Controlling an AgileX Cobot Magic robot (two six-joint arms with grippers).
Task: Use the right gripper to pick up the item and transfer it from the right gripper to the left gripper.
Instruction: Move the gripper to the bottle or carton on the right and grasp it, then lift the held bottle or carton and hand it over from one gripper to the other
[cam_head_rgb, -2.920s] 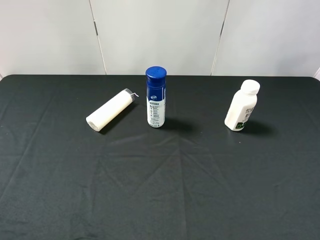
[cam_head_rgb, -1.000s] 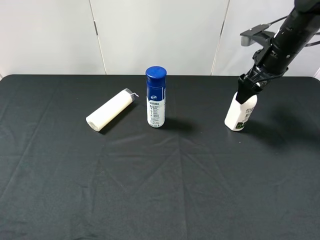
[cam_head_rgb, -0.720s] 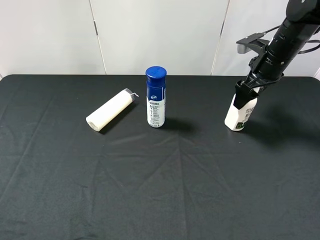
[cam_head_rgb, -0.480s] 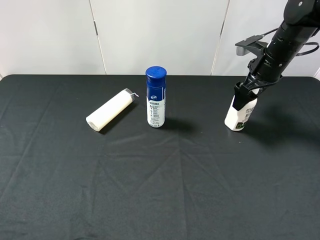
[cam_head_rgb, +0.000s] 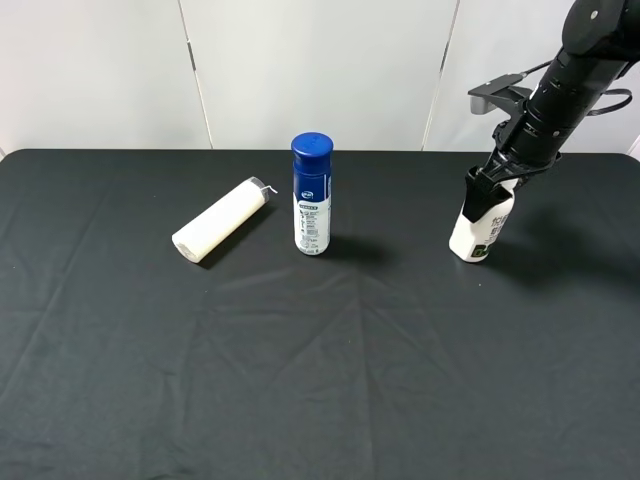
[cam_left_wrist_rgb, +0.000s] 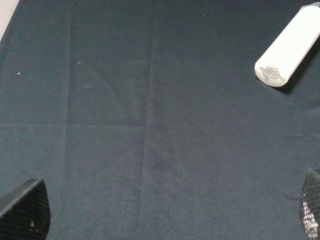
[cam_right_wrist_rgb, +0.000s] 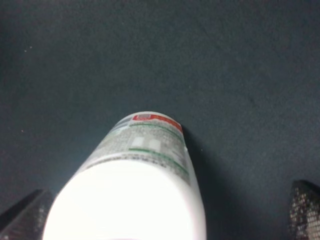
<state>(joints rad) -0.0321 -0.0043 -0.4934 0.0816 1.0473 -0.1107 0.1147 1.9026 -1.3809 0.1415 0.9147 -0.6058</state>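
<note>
Spread wide, the right gripper (cam_head_rgb: 487, 190) reaches down from the far right over the item (cam_head_rgb: 478, 235), with one black finger on each side of the bottle's upper part, so that the white cap is hidden in the high view. The right wrist view looks down the length of the white bottle, whose green printed label shows low on its body. The two fingertips there stand clear of it on either side, with nothing pinched between them. The item stands on its base on the black cloth (cam_head_rgb: 320, 380), at the right of the scene toward the far edge, its shadow falling to its right. Well to its left, near the middle, a taller blue-capped bottle (cam_head_rgb: 312, 195) stands upright. Left of that, close but apart from it, a cream-white tube (cam_head_rgb: 221, 220) lies on its side, pointing diagonally. The left gripper (cam_left_wrist_rgb: 167, 207) does not appear in the high view. Its own wrist view shows its two fingertips set far apart over bare cloth and holding nothing, with the tube lying farther off.
</note>
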